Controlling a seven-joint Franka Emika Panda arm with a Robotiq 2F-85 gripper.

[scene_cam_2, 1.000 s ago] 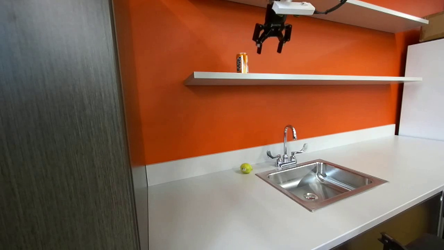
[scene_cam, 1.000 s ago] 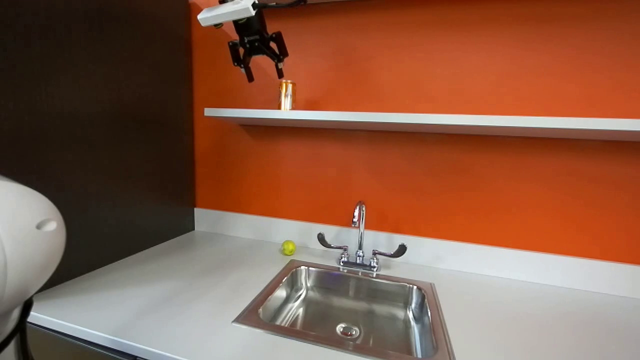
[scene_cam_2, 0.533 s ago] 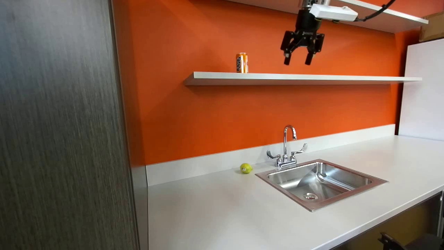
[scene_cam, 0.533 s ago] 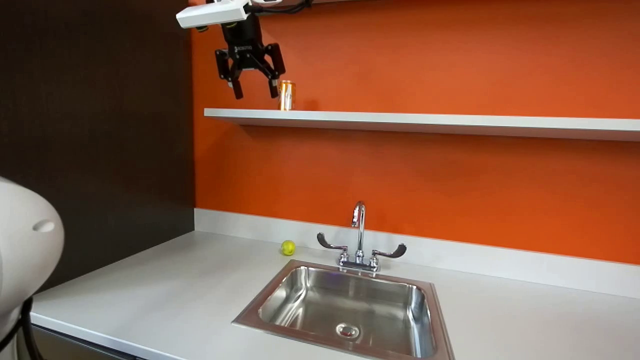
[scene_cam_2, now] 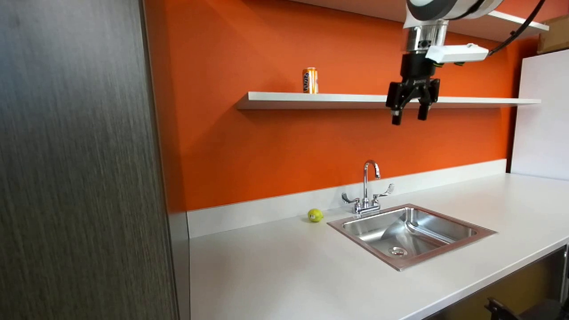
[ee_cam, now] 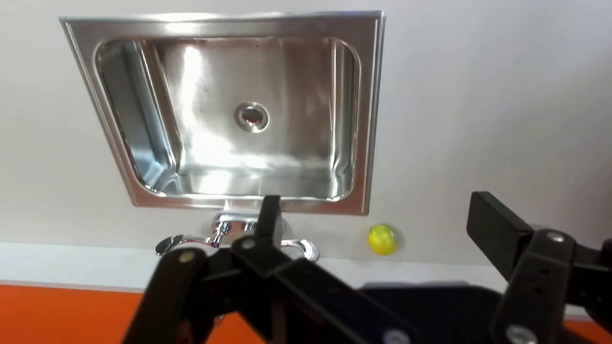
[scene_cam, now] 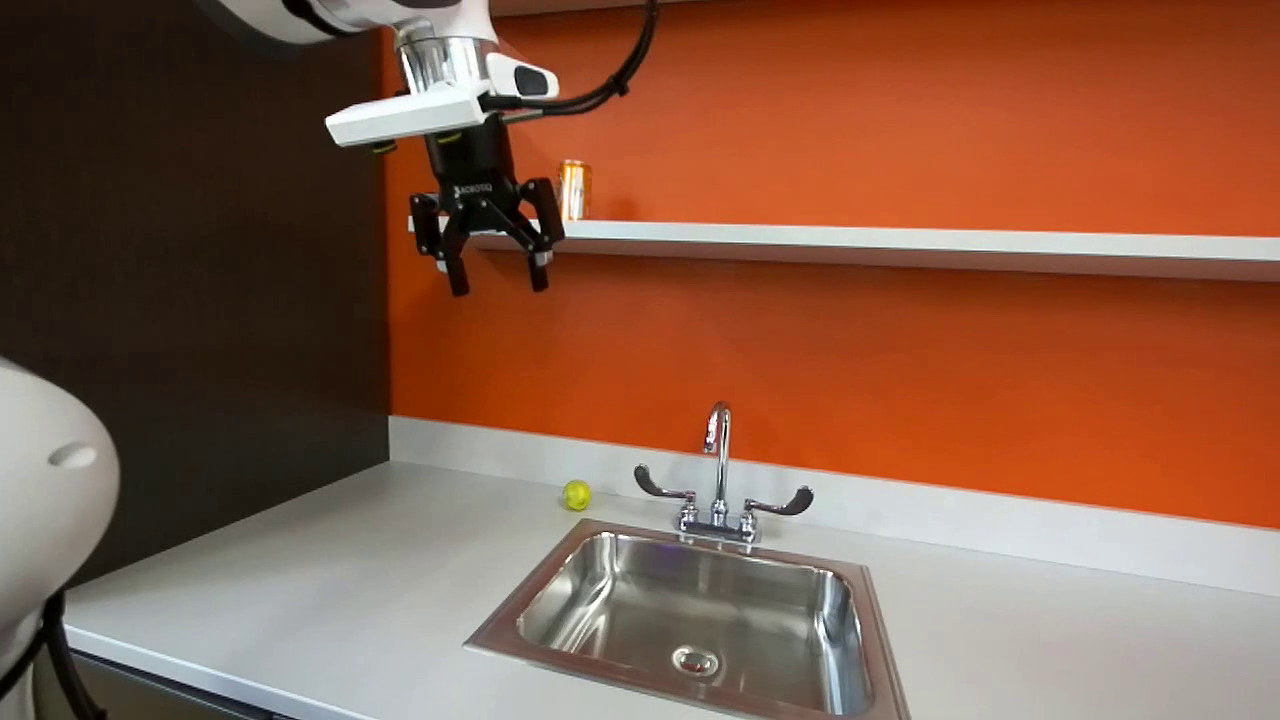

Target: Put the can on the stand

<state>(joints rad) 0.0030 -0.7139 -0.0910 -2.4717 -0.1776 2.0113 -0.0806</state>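
The orange can stands upright on the long white shelf, the stand, near its left end. In both exterior views I see the can (scene_cam: 574, 190) (scene_cam_2: 310, 81) and the shelf (scene_cam: 850, 238) (scene_cam_2: 333, 101). My gripper (scene_cam: 500, 282) (scene_cam_2: 409, 116) points down with its fingers apart and nothing between them. Its fingertips are below the shelf's level in both exterior views, in front of the shelf and apart from the can. In the wrist view the open fingers (ee_cam: 375, 215) frame the counter below. The can and the shelf are out of the wrist view.
A steel sink (scene_cam: 488, 632) (scene_cam_2: 444, 262) (ee_cam: 375, 119) is set in the white countertop (scene_cam: 330, 580). A chrome faucet (scene_cam: 721, 460) (scene_cam_2: 366, 186) stands behind it. A yellow-green ball (scene_cam: 576, 495) (scene_cam_2: 315, 215) (ee_cam: 382, 240) lies by the backsplash. A dark panel (scene_cam: 200, 250) rises at the left.
My open gripper has moved away from the can and down, from above the shelf's level to below it, coming out in front of the shelf. The can has stayed on the shelf.
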